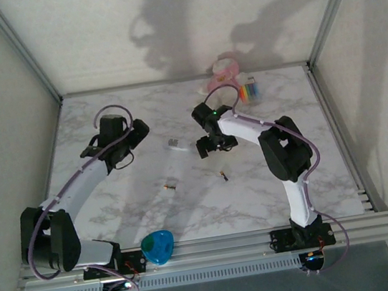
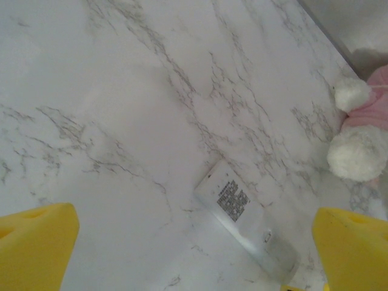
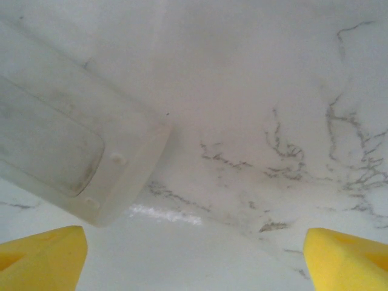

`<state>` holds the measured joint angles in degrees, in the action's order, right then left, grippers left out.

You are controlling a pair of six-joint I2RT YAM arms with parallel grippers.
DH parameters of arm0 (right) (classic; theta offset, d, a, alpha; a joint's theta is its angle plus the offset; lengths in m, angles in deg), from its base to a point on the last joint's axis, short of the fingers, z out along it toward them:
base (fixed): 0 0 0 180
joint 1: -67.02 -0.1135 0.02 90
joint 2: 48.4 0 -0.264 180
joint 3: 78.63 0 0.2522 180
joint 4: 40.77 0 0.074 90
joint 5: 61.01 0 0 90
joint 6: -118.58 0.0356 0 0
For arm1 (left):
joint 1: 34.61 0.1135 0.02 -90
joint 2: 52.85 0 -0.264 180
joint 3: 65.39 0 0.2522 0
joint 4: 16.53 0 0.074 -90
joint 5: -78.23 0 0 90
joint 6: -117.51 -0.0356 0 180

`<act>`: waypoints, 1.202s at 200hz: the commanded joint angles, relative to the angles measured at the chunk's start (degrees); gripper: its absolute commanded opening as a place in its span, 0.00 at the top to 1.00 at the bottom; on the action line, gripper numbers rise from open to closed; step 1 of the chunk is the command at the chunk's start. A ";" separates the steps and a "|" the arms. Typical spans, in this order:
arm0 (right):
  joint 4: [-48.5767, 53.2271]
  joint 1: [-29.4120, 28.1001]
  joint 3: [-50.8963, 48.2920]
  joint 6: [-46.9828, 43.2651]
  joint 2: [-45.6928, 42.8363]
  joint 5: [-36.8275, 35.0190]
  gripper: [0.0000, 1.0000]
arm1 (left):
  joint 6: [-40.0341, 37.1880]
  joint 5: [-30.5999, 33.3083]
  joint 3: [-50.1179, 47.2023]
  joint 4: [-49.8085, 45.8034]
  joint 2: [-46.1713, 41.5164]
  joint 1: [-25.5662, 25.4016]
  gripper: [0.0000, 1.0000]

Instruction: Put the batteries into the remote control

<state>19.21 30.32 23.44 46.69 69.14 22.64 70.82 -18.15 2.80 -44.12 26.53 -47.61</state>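
Logging zero progress: remote control (image 1: 174, 144) lying back-up on desk (image 1: 294, 189), toward far edge, cover seemingly on; batteries (image 1: 171, 186) lying loose nearer front edge. Your left gripper (image 2: 194, 254), right gripper (image 3: 194, 260) both hanging spread wide, gripping nothing. Whole loading awaiting you.

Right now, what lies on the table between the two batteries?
Nothing: the top view shows bare marble table between the orange-and-dark battery and the dark battery.

My left arm (image 1: 77, 185) and right arm (image 1: 245, 125) are white tubes with chunky black joints, a lilac cable (image 1: 111, 108) looping along each, plus bright yellow fingertips (image 2: 36, 242).
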 commanded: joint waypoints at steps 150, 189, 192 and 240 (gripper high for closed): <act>20.13 -5.00 32.84 25.27 15.57 -0.80 0.51 | -8.85 -11.47 -9.86 12.37 -2.69 2.07 0.02; 21.62 -5.04 34.13 28.05 16.73 -2.42 0.32 | -8.55 -13.06 -10.13 13.56 -2.21 2.09 0.01; 21.75 -5.04 34.29 28.35 16.82 -2.50 0.29 | -8.51 -13.20 -10.17 13.63 -2.23 2.05 0.01; 22.13 -4.78 34.71 31.90 18.34 -2.29 0.11 | -8.33 -13.49 -10.58 13.91 -2.73 2.04 0.01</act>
<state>39.01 25.73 56.77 75.63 85.84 21.68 63.26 -30.49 -6.82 -31.53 24.75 -46.01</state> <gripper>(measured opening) 0.846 0.985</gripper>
